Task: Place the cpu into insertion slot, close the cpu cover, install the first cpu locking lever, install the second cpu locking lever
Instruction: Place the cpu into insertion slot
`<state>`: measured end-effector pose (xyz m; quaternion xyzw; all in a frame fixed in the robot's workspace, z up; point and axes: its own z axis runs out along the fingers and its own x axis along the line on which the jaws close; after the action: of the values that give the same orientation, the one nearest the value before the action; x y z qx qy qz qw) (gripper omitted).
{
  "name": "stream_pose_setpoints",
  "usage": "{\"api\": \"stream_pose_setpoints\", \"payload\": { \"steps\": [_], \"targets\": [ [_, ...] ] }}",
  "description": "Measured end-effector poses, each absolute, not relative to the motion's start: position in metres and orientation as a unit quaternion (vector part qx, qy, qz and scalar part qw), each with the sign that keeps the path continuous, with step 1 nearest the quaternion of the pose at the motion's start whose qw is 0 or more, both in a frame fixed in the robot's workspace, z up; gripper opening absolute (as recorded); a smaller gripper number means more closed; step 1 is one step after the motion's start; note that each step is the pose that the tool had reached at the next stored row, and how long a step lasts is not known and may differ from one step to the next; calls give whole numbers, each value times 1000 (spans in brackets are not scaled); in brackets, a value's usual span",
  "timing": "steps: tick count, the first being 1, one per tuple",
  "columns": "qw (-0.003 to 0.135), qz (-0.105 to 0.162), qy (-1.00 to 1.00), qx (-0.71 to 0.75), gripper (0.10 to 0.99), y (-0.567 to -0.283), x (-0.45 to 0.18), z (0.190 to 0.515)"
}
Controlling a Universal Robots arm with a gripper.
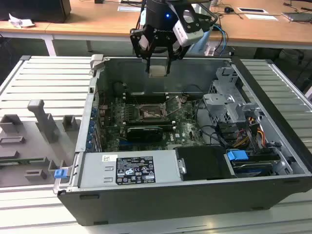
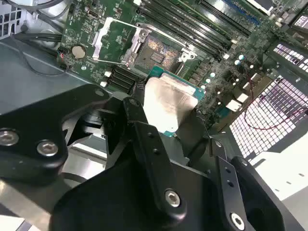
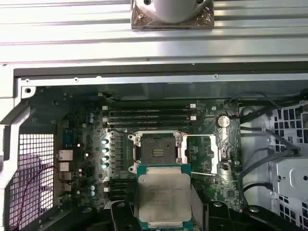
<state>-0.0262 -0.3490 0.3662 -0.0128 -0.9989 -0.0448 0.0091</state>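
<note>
The exterior view looks down from outside at the open grey computer case (image 1: 161, 201). Both wrist views see its green board (image 2: 91, 14) (image 3: 207, 115) closer.

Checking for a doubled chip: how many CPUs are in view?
1: the cpu, held in the gripper above the open computer case. The insertion slot is empty, so none hides there.

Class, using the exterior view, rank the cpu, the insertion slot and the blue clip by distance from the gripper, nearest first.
1. cpu: held in the gripper.
2. insertion slot: below, on the green board.
3. blue clip: by the case corner, exterior view's left.
</note>
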Motion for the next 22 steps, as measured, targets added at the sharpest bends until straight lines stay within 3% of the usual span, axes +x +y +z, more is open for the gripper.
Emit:
{"api": "stream_pose_setpoints", "payload": {
  "steps": [22],
  "targets": [
    [7,-44,-997,-58,529,-350,-26,362]
  ]
}}
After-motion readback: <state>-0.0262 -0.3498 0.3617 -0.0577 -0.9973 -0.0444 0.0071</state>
